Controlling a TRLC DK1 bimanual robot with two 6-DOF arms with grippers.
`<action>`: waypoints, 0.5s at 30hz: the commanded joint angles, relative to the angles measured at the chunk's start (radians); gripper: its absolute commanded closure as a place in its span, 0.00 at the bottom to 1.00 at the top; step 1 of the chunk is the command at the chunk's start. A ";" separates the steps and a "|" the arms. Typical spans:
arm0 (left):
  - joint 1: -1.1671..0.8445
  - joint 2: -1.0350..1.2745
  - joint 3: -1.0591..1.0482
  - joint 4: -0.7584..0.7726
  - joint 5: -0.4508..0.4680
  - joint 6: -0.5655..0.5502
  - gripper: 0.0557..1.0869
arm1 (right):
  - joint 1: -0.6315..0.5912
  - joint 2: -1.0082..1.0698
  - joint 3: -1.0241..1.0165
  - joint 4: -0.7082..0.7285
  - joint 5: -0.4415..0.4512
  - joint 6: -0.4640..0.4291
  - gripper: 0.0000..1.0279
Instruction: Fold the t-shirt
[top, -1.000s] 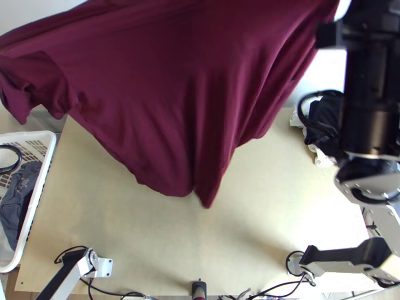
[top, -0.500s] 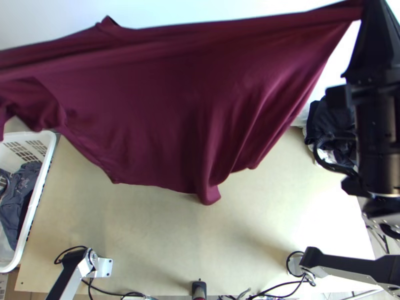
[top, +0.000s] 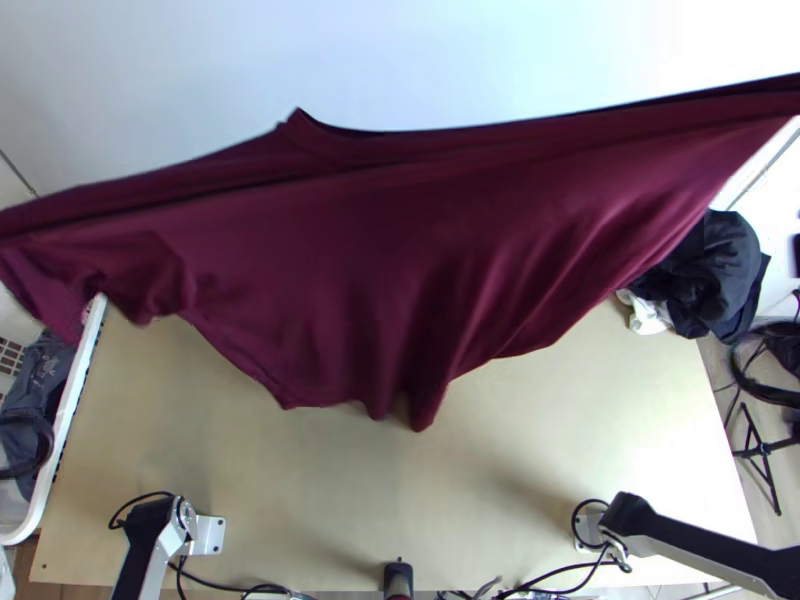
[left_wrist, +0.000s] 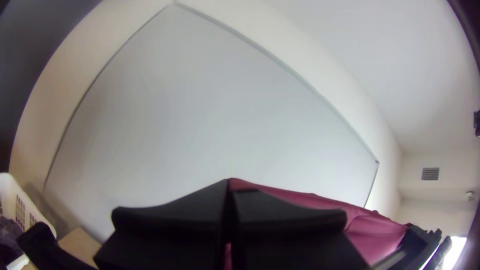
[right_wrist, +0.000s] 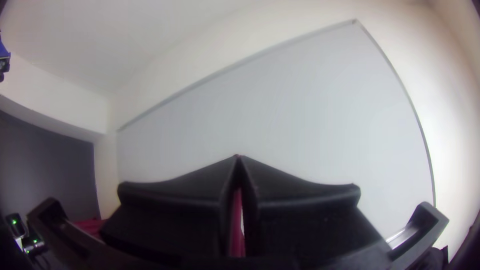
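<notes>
The dark red t-shirt (top: 350, 240) hangs stretched in the air above the table, its collar at the upper edge and its lower part drooping in folds. In the left wrist view my left gripper (left_wrist: 230, 187) is shut on the t-shirt (left_wrist: 375, 232), which runs off to one side. My right gripper (right_wrist: 238, 162) is shut on the t-shirt (right_wrist: 237, 225) too, with a strip of red cloth between its fingers.
A white basket (top: 75, 400) with grey clothes (top: 38, 385) stands at the left. Dark clothes (top: 715, 270) and a white cloth (top: 648, 314) lie by the table's right edge. Bare wood of the table (top: 400, 490) shows below the shirt.
The shirt has been pulled wider and has moved down the top view, bringing its collar into sight. The right arm's dark end part has moved right, out of the top view.
</notes>
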 joint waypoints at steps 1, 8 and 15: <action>0.032 -0.049 0.051 -0.054 -0.002 0.001 0.97 | -0.033 -0.024 0.083 -0.071 0.014 0.037 0.97; 0.069 -0.024 0.158 -0.051 0.001 -0.038 0.97 | -0.016 0.058 0.205 -0.080 0.014 0.079 0.97; 0.069 -0.021 -0.047 0.022 0.053 -0.073 0.97 | 0.017 0.065 -0.002 -0.052 0.011 0.137 0.97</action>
